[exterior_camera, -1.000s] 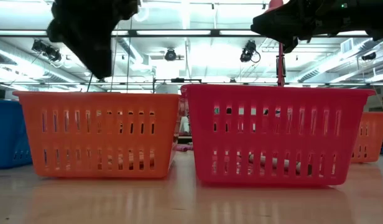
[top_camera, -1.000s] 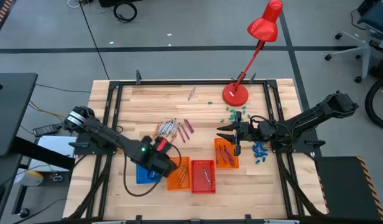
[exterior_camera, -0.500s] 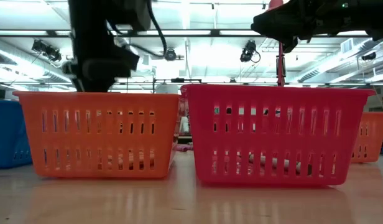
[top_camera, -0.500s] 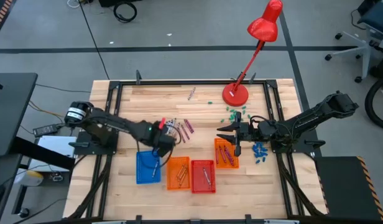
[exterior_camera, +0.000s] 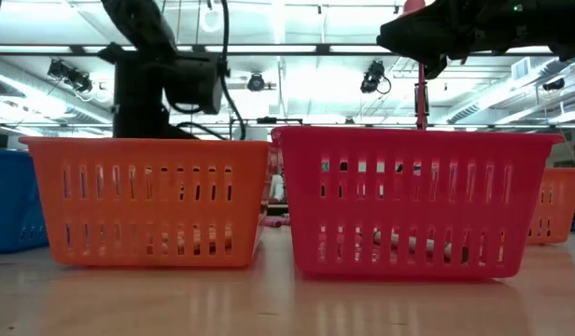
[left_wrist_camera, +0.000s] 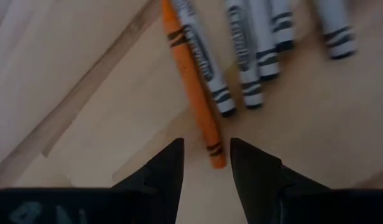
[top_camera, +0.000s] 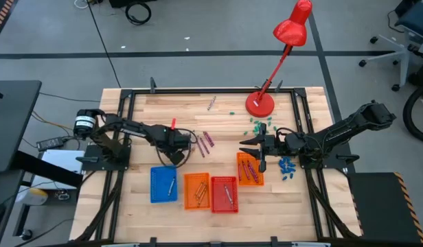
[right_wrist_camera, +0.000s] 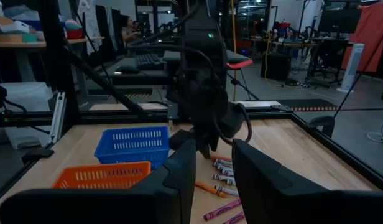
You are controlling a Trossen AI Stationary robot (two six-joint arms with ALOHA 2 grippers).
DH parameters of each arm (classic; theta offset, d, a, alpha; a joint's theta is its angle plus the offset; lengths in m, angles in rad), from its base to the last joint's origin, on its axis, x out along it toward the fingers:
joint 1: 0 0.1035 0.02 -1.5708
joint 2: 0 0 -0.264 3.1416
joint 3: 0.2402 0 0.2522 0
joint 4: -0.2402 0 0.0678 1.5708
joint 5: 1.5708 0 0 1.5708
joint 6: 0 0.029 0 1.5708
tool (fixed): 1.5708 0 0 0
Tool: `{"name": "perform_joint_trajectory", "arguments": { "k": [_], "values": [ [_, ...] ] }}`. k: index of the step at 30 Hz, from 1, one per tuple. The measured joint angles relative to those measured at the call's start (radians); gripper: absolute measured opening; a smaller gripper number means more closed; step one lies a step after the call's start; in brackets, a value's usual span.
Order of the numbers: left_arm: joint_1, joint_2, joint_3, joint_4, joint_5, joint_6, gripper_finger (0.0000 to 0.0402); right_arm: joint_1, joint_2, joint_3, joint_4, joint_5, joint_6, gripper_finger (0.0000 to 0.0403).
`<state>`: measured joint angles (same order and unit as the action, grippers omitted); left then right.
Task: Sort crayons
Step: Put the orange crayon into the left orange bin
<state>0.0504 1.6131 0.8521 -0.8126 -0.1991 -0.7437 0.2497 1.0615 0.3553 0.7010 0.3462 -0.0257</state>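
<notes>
Loose crayons point(top_camera: 196, 140) lie in a pile on the wooden table, mid-left. My left gripper point(top_camera: 181, 144) is low over the pile's near-left edge and open. In the left wrist view its fingertips point(left_wrist_camera: 207, 149) stand on either side of the end of an orange crayon point(left_wrist_camera: 194, 87) without touching it. Several grey-white crayons point(left_wrist_camera: 253, 50) lie beside it. My right gripper point(top_camera: 251, 149) hangs open and empty over the far end of the right-hand orange tray point(top_camera: 249, 169); it also shows in its own wrist view point(right_wrist_camera: 213, 162).
A blue tray point(top_camera: 163, 184), an orange tray point(top_camera: 196, 191) and a red tray point(top_camera: 224, 194) stand in a row near the front, each holding crayons. A red desk lamp's base point(top_camera: 259, 104) stands at the back. Teal bits point(top_camera: 256, 125) and blue bits point(top_camera: 287, 168) lie by the right arm.
My left gripper has gone from above the blue and orange trays toward the table's far edge and down onto the edge of the loose crayon pile. My right arm has kept still.
</notes>
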Motion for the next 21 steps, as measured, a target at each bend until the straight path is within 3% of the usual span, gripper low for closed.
{"name": "perform_joint_trajectory", "arguments": {
  "k": [10, 18, 21],
  "values": [
    [0.040, -0.007, -0.071, 0.087, 0.042, 0.044, 0.0132, 0.000, 0.000, 0.000, 0.001, 0.000, 0.001, 0.0110],
    [0.047, -0.006, -0.074, 0.100, 0.062, 0.079, 0.0024, 0.000, 0.000, 0.000, 0.001, -0.004, 0.002, 0.0110],
    [0.047, -0.006, -0.075, 0.103, 0.060, 0.079, 0.0018, 0.000, 0.000, 0.000, 0.001, -0.004, 0.001, 0.0110]
  ]
}}
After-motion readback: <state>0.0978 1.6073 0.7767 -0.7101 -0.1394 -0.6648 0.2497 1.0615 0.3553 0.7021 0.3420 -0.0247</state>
